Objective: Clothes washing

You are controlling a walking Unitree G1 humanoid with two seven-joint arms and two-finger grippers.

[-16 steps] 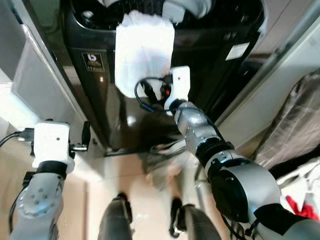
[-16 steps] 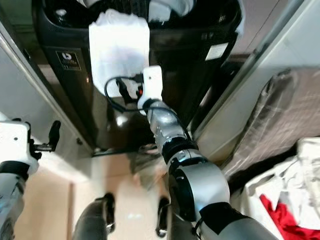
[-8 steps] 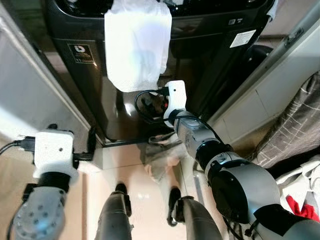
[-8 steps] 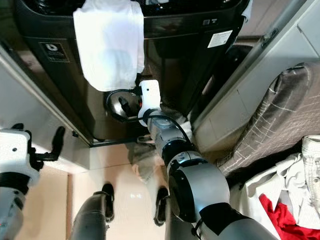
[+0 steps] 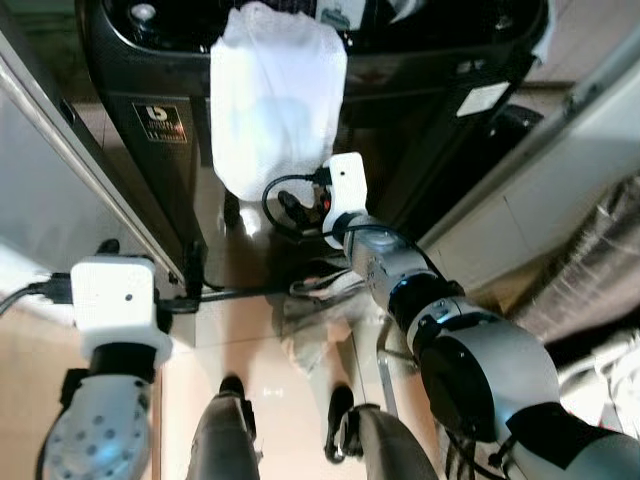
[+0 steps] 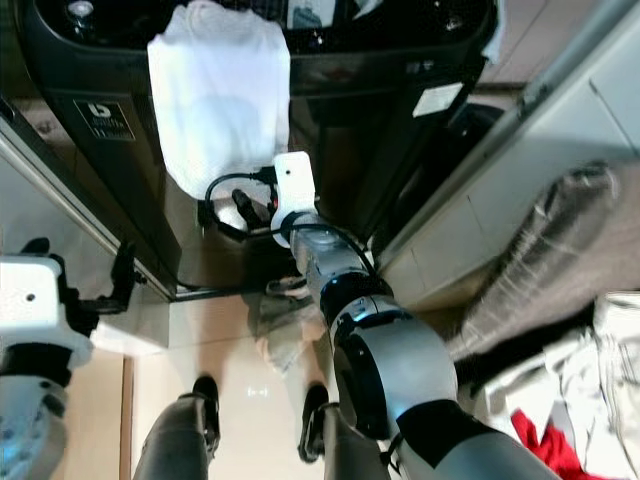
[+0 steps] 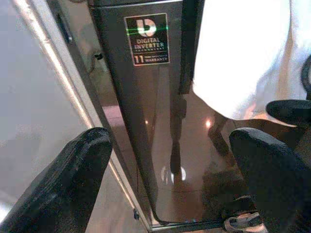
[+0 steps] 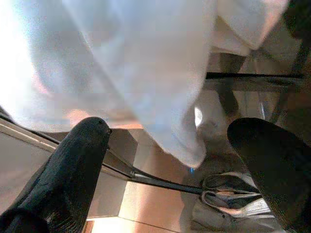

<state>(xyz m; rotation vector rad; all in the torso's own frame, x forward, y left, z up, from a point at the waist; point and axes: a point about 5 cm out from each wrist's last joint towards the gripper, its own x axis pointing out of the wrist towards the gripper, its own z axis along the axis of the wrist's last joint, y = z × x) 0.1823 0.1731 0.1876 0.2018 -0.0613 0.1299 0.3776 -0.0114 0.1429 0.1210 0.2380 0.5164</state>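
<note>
Right wrist view: right gripper fingers spread wide apart, empty, aimed up at the hem of the white cloth garment. Poised just below the hem, likely to pinch the hanging edge and lift it.

Garment draped over the front rim of the dark glossy top-loading washing machine, hanging down its front panel, only partly inside the tub.

Left gripper also parted, holding nothing, low beside the machine's left front corner, apparently kept clear.

Crumpled pale cloth on the floor at the machine's base.
</note>
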